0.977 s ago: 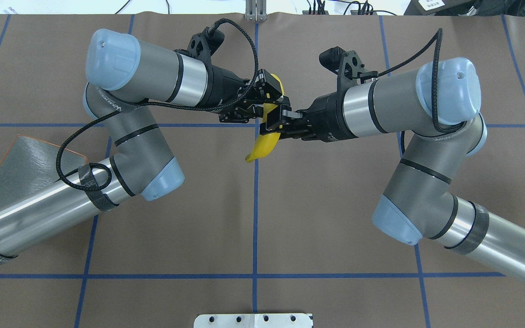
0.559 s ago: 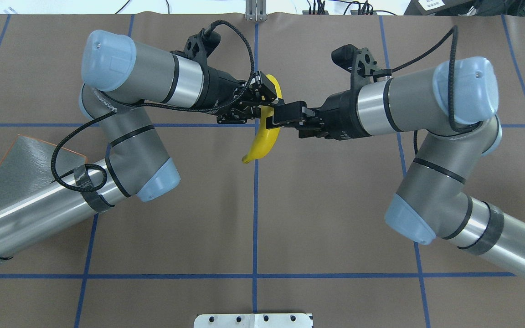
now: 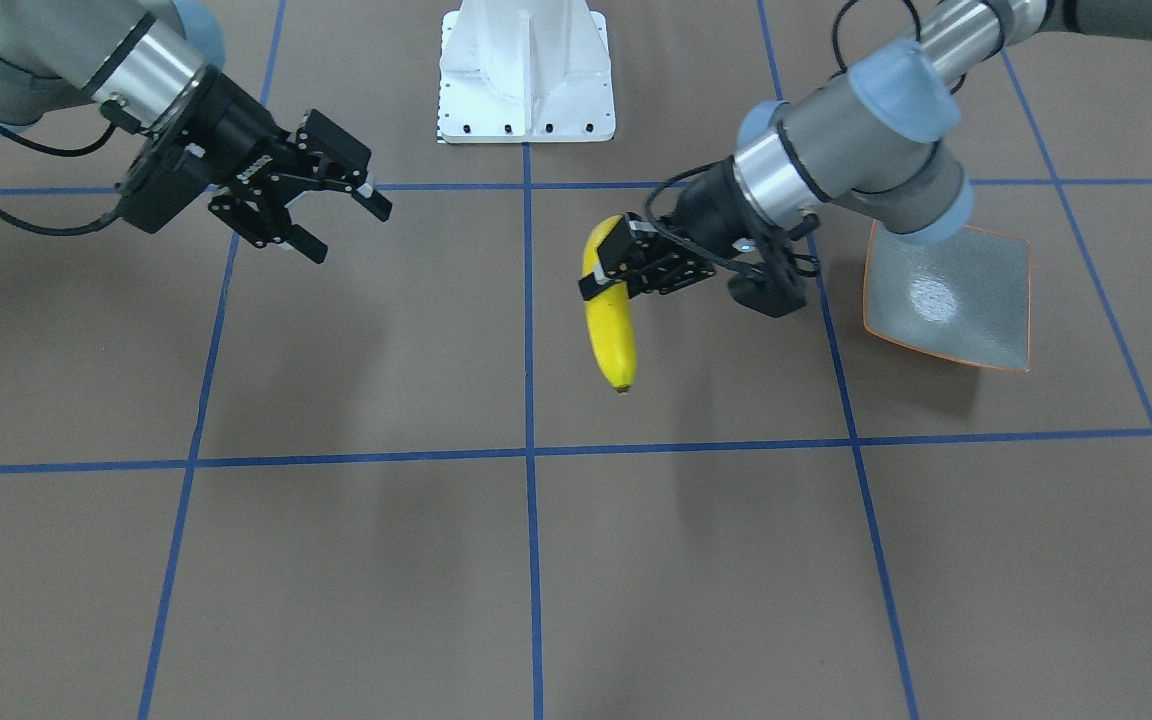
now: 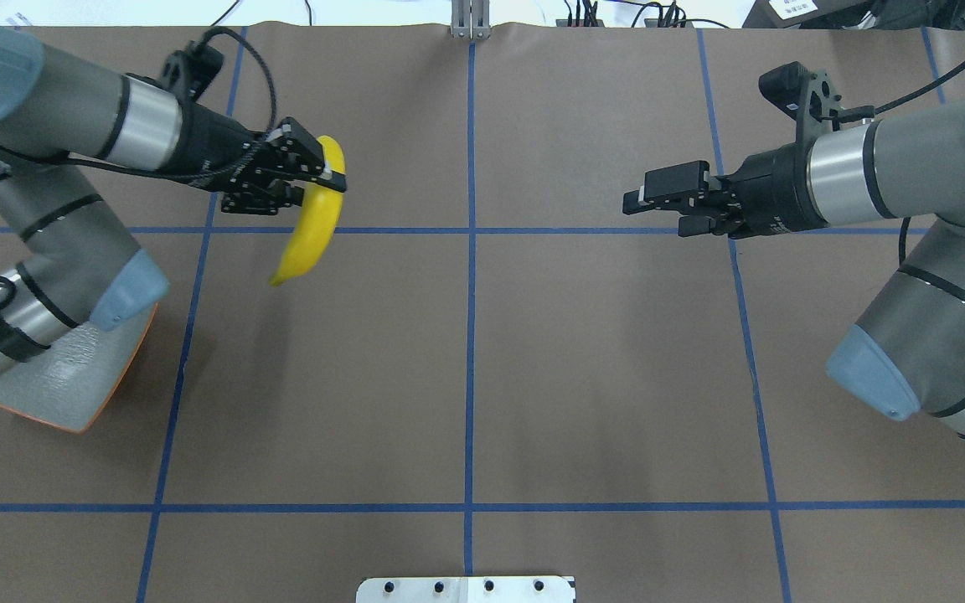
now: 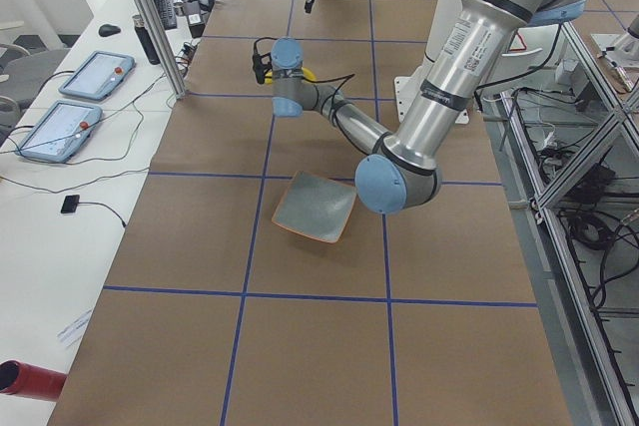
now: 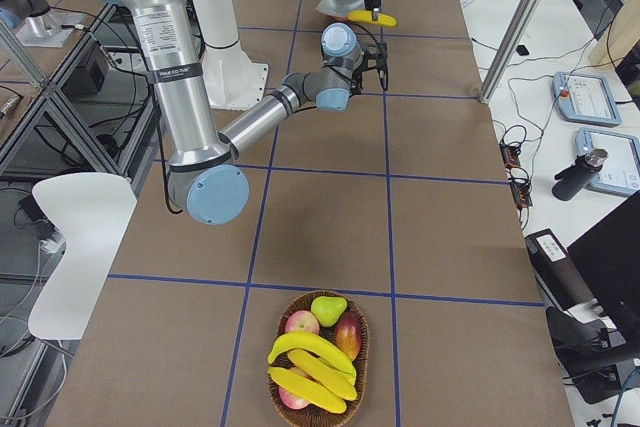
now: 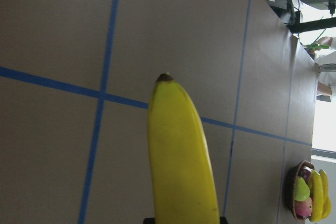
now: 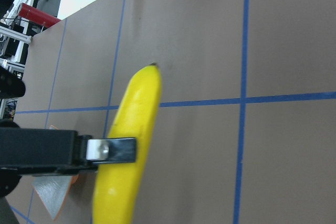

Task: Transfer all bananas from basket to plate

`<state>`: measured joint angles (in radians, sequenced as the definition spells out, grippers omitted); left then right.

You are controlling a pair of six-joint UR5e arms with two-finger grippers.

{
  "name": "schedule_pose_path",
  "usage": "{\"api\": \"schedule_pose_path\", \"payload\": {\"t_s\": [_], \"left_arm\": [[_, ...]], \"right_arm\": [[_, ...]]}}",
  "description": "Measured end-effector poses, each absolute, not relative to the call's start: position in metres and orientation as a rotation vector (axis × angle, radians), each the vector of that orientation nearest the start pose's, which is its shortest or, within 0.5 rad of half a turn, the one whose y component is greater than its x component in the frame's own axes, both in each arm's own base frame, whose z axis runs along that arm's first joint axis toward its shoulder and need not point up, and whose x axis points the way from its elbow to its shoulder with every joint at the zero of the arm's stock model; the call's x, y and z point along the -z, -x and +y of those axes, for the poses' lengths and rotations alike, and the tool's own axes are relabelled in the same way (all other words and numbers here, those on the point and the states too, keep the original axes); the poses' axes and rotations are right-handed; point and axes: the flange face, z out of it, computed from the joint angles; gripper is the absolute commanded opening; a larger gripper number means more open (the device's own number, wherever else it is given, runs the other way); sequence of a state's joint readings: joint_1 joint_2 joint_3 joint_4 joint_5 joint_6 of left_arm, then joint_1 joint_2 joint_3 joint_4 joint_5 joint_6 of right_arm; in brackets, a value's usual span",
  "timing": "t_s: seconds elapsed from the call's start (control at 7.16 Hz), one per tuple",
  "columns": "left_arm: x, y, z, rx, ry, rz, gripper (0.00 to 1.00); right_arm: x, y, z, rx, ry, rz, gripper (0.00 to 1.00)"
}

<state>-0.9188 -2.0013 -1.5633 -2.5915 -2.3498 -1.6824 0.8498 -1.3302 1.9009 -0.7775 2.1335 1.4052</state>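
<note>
My left gripper [image 4: 327, 177] is shut on the upper end of a yellow banana [image 4: 311, 234], which hangs above the table with its tip pointing down [image 3: 611, 330]. The grey-green plate [image 3: 946, 300] with an orange rim lies a little beyond that gripper, partly under the left arm [image 4: 64, 394]. My right gripper [image 3: 346, 228] is open and holds nothing, well away on the other side of the centre line [image 4: 650, 209]. The basket [image 6: 300, 299] stands at the table's right end with three bananas [image 6: 310, 352] in it.
A pear [image 6: 328, 309] and other round fruit share the basket. The white robot base [image 3: 526, 70] sits at the robot's edge of the table. Blue tape lines cross the brown table. Tablets and cables lie on a side bench [image 5: 95, 72].
Both grippers were on the banana at the table's centre. The right gripper let go and drew back to the right. The left arm carried the banana leftward, nearer the plate.
</note>
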Motion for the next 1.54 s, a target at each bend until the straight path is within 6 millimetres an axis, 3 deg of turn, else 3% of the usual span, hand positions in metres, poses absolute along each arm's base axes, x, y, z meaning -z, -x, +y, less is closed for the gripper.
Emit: {"api": "schedule_pose_path", "payload": {"t_s": [0.28, 0.56, 0.84, 1.12, 1.26, 1.4, 1.54], "left_arm": [[-0.419, -0.265, -0.514, 0.257, 0.011, 1.348, 0.00], [-0.491, -0.225, -0.492, 0.230, -0.024, 1.258, 0.00], [-0.538, -0.194, -0.462, 0.247, -0.012, 1.202, 0.00], [-0.564, -0.178, -0.440, 0.246, -0.002, 1.169, 0.00], [-0.571, -0.175, -0.435, 0.246, 0.003, 1.161, 0.15], [-0.575, -0.173, -0.431, 0.248, 0.008, 1.156, 0.42], [-0.577, -0.174, -0.429, 0.247, 0.012, 1.153, 0.52]], "right_arm": [[-0.324, 0.275, -0.469, -0.254, -0.223, -1.313, 1.00], [-0.345, 0.273, -0.477, -0.289, -0.222, -1.274, 1.00], [-0.353, 0.274, -0.481, -0.301, -0.219, -1.259, 1.00], [-0.357, 0.274, -0.482, -0.308, -0.221, -1.251, 1.00], [-0.358, 0.274, -0.482, -0.308, -0.221, -1.250, 1.00], [-0.358, 0.274, -0.482, -0.309, -0.221, -1.249, 1.00], [-0.360, 0.274, -0.481, -0.309, -0.220, -1.249, 1.00]]}}
